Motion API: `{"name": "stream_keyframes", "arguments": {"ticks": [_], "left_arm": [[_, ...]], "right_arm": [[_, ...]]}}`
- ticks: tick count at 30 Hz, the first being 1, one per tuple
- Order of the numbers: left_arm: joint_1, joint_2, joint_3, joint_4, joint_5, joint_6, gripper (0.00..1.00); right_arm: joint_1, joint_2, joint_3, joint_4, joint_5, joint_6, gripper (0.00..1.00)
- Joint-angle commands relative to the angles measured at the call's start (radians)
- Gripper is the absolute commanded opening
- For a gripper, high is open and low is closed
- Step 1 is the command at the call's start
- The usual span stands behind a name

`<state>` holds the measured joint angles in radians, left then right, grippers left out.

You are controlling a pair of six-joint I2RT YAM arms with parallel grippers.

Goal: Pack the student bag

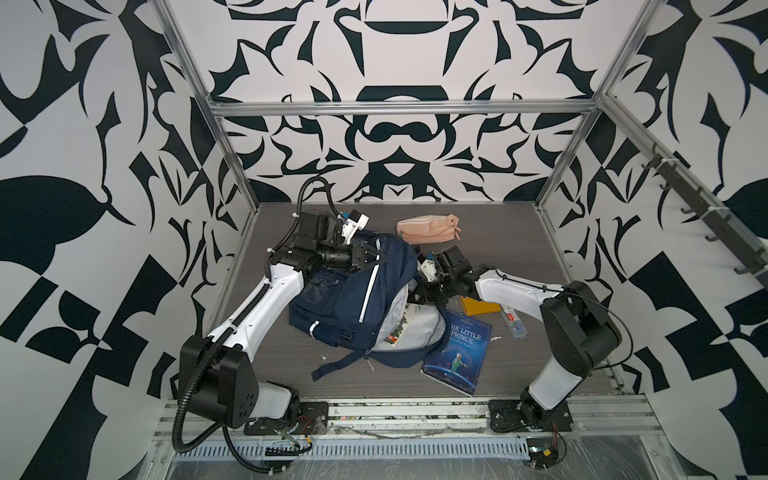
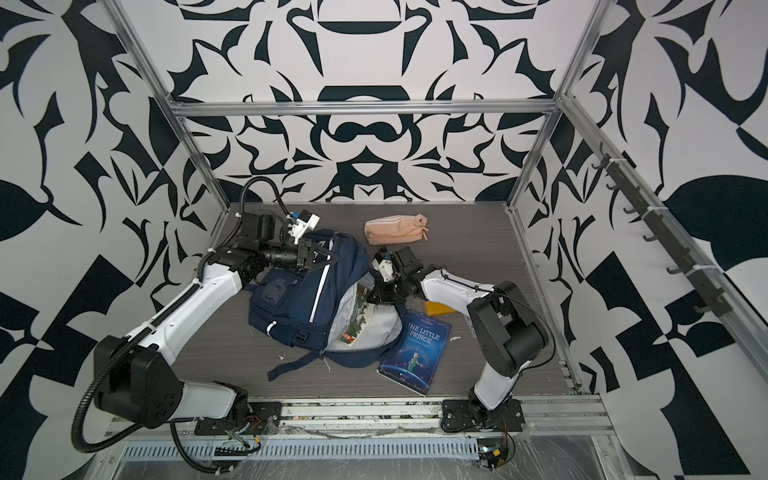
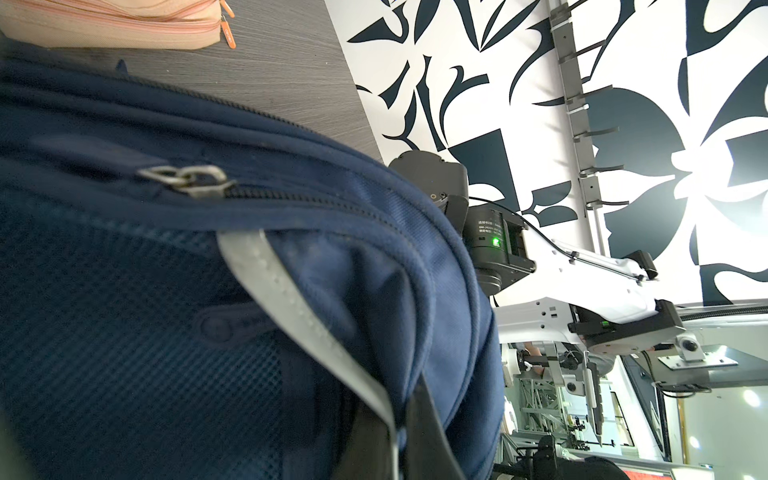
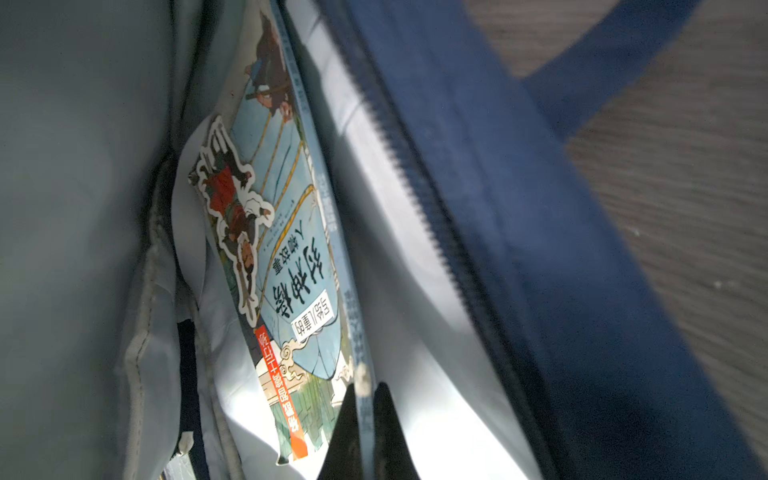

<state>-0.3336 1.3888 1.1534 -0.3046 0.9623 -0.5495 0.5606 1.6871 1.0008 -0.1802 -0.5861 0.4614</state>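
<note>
The student bag lies in the middle of the table, navy with a white stripe, its main compartment gaping toward the right and showing pale grey lining. My left gripper is shut on the bag's upper front panel; in the left wrist view the left gripper pinches blue fabric and the grey stripe. My right gripper reaches into the opening. In the right wrist view the right gripper is shut on the edge of an illustrated book that stands inside the lining.
A blue "The Little Prince" book lies flat right of the bag. A peach-pink pouch sits behind it. A yellow item and a clear pen case lie under the right arm.
</note>
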Motion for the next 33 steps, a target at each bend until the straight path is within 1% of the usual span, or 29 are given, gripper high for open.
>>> {"name": "stream_keyframes", "arguments": {"ticks": [1,5,7,9,11,13,18,21,25,26,27,28,29,31,33], "left_arm": [[0.009,-0.042,0.059,0.066,0.105,0.019,0.00],[0.039,-0.047,0.059,0.033,0.122,0.058,0.00],[0.041,-0.047,0.057,0.013,0.127,0.072,0.00],[0.041,-0.049,0.053,0.011,0.130,0.070,0.00],[0.039,-0.054,0.051,0.007,0.128,0.070,0.00],[0.040,-0.057,0.055,-0.002,0.125,0.070,0.00],[0.041,-0.073,0.058,-0.034,0.116,0.079,0.00],[0.041,-0.080,0.051,-0.034,0.104,0.078,0.00],[0.041,-0.077,0.060,-0.031,0.087,0.079,0.00],[0.041,-0.076,0.061,-0.030,0.084,0.081,0.00],[0.041,-0.074,0.064,-0.030,0.080,0.082,0.00],[0.041,-0.072,0.067,-0.033,0.073,0.087,0.00],[0.041,-0.069,0.069,-0.039,0.065,0.093,0.00],[0.042,-0.061,0.074,-0.063,0.040,0.120,0.00],[0.044,-0.051,0.080,-0.086,0.011,0.145,0.00]], "right_arm": [[0.044,-0.109,-0.015,0.119,-0.058,-0.072,0.00],[0.058,-0.246,-0.096,0.147,-0.140,-0.143,0.00],[0.058,-0.272,-0.097,0.103,-0.173,-0.188,0.00],[0.058,-0.262,-0.088,0.088,-0.179,-0.205,0.00],[0.058,-0.214,-0.069,0.095,-0.168,-0.198,0.00],[0.056,-0.130,-0.023,0.098,-0.147,-0.179,0.00],[0.048,0.039,0.098,0.113,-0.001,-0.057,0.00],[0.048,0.105,0.173,0.080,0.036,-0.013,0.00],[0.050,0.133,0.240,-0.026,0.078,-0.031,0.15],[0.050,0.126,0.243,-0.039,0.089,-0.036,0.21],[0.050,0.113,0.244,-0.052,0.100,-0.040,0.36],[0.050,0.099,0.247,-0.068,0.115,-0.042,0.53],[0.050,0.084,0.247,-0.077,0.125,-0.042,0.64],[0.050,0.047,0.247,-0.092,0.145,-0.035,0.90],[0.050,0.017,0.246,-0.104,0.156,-0.027,0.95]]}}
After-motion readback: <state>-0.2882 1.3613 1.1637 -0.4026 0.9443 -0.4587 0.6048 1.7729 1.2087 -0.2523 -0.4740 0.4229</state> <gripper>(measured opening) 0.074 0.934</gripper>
